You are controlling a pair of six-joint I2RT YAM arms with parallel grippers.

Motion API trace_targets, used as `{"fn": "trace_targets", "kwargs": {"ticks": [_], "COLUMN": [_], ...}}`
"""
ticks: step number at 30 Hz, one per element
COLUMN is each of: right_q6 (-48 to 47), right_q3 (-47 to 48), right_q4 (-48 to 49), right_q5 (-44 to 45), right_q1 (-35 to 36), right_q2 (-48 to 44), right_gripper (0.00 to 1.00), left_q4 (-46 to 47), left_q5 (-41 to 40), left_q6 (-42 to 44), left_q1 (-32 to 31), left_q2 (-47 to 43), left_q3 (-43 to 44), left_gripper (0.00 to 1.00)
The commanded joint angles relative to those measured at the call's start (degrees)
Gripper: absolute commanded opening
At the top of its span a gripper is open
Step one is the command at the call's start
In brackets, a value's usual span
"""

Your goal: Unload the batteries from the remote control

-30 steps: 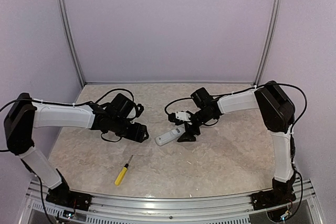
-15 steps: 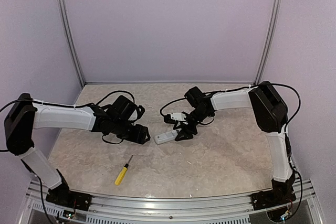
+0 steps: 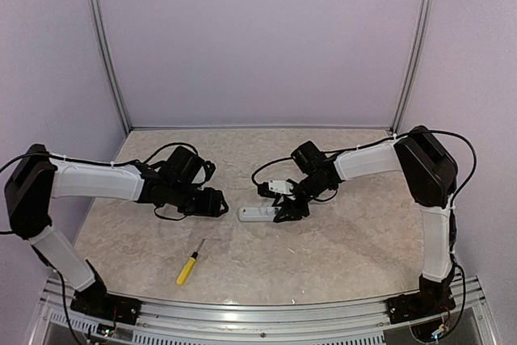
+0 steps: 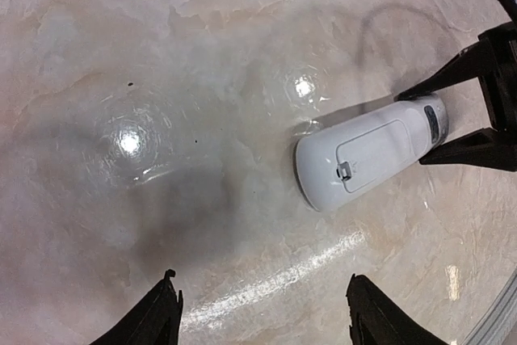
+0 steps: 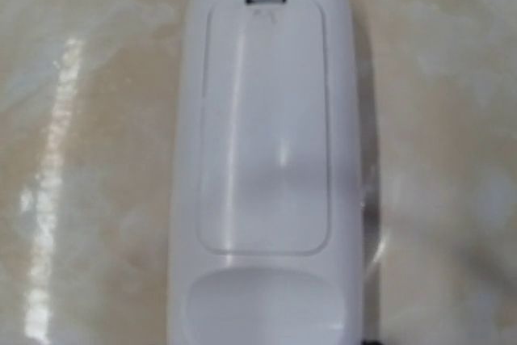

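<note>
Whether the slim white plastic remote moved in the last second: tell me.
Yes: the remote pivoted, its right-hand end swinging toward the front rail.

Bare worktop between left pincer and remote control: clear lane to the rounded end facing it. Far end blocked, right pincer straddles it on both sides. Screwdriver lies well aside, out of that lane.

My top camera sits above and behind the arm bases, facing the far wall, and takes in the whole desk from well back. The left wrist camera looks down on the desk's middle from nearer, with the remote control at its right. The right wrist camera hangs close over that remote, which fills its frame. All three views share it.
</note>
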Motion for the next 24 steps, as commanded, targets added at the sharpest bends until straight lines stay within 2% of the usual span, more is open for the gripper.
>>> {"fn": "trace_targets", "kwargs": {"ticks": [1, 3, 7, 11, 14, 19, 24], "right_q6": [4.6, 6.6, 10.7, 17.1, 20.4, 21.6, 21.5], "right_q3": [-5.2, -6.6, -9.7, -11.3, -12.3, -14.2, -13.5], "right_q4": [3.5, 5.8, 10.6, 14.4, 15.4, 17.2, 16.4], "right_q5": [3.3, 3.7, 5.9, 10.9, 12.5, 13.4, 13.9], "right_q1": [2.0, 2.5, 3.4, 4.5, 5.4, 6.0, 6.0], "right_q2": [-1.5, -2.3, -4.6, -5.7, -6.3, -7.4, -7.0], "right_gripper": [0.31, 0.27, 0.25, 0.23, 0.24, 0.24, 0.24], "left_q4": [-0.6, -4.2, -8.5, -11.7, -8.1, -2.5, 9.5], "left_q5": [0.2, -0.5, -2.5, -2.5, -0.3, 3.4, 16.3], "left_q6": [-6.2, -8.5, -12.4, -17.4, -18.4, -10.1, -6.4], "left_q1": [1.0, 1.0, 0.2, -0.1, -0.9, -0.4, 3.8], "left_q2": [-0.7, 0.5, 2.5, 5.1, 5.9, 6.5, 8.0], "left_q3": [1.8, 4.0, 7.8, 12.0, 13.1, 12.4, 5.8], "left_gripper": [0.68, 0.65, 0.64, 0.57, 0.53, 0.5, 0.48]}}
